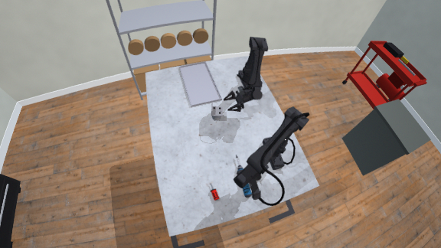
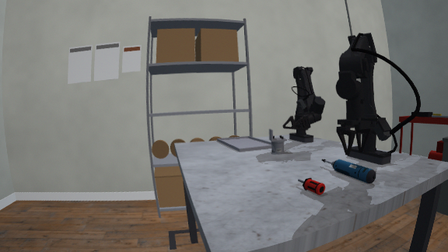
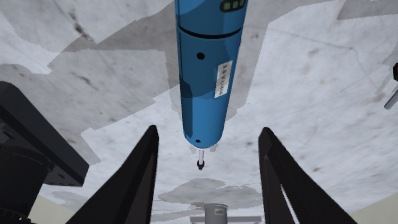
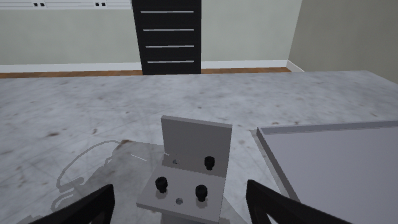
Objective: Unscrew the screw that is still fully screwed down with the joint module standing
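Observation:
The joint module (image 1: 219,117) (image 2: 278,148) (image 3: 216,215) stands upright on the table. Its bracket (image 1: 217,110) (image 4: 196,137) sits on top. In the right wrist view three black screws stand proud of the bracket, at back right (image 4: 209,162), left (image 4: 161,184) and front right (image 4: 201,192). Two small dark spots also show on its plate; whether either is a sunk screw, I cannot tell. The electric screwdriver (image 1: 247,190) (image 2: 354,171) (image 3: 206,95) lies on the table. My left gripper (image 3: 209,131) is open above it, fingers either side. My right gripper (image 1: 227,105) (image 4: 182,190) is open and empty beside the module.
A red-handled screwdriver (image 1: 215,194) (image 2: 314,186) lies near the electric one. A shallow grey tray (image 1: 200,84) (image 2: 245,144) (image 4: 345,165) lies close behind the module. A shelf rack (image 1: 164,57) stands beyond the table's far end.

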{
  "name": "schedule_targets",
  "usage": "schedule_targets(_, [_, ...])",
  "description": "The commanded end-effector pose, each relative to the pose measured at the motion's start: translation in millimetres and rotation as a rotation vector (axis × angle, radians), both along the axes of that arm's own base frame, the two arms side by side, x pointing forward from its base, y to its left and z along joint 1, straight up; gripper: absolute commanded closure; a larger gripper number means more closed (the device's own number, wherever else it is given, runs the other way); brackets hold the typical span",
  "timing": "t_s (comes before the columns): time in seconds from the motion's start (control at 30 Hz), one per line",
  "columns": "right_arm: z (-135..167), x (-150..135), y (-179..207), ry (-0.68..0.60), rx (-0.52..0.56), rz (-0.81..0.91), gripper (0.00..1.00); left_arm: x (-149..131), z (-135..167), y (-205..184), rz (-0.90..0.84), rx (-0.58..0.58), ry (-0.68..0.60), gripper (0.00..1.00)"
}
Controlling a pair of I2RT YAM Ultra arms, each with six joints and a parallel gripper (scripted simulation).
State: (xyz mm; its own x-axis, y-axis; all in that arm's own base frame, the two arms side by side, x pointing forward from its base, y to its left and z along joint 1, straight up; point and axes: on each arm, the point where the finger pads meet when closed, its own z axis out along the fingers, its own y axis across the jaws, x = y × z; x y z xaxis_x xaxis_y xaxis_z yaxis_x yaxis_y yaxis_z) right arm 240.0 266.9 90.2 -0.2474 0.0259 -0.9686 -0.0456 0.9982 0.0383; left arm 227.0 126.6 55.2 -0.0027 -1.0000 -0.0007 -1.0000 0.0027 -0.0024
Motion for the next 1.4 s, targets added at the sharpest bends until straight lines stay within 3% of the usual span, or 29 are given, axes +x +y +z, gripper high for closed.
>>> schedule_targets(0.0, [19,3,1,-0.007,0.003,-0.023,0.14,1,3,1,-0.002,0.003,-0.004,0.35])
schedule_targets(0.27, [24,3,1,-0.005,-0.007,-0.023,0.14,1,3,1,-0.002,0.003,-0.004,0.35])
schedule_targets(0.67, [58,3,0,-0.007,0.004,-0.023,0.14,1,3,1,-0.002,0.003,-0.004,0.35])
schedule_targets(0.83, [50,3,0,-0.001,-0.022,-0.023,0.14,1,3,1,-0.002,0.003,-0.004,0.35])
schedule_targets(1.23, [88,2,-2,-0.007,0.004,-0.023,0.14,1,3,1,-0.002,0.003,-0.004,0.35])
schedule_targets(1.37, [79,3,0,0.000,-0.025,-0.023,0.14,1,3,1,-0.002,0.003,-0.004,0.35])
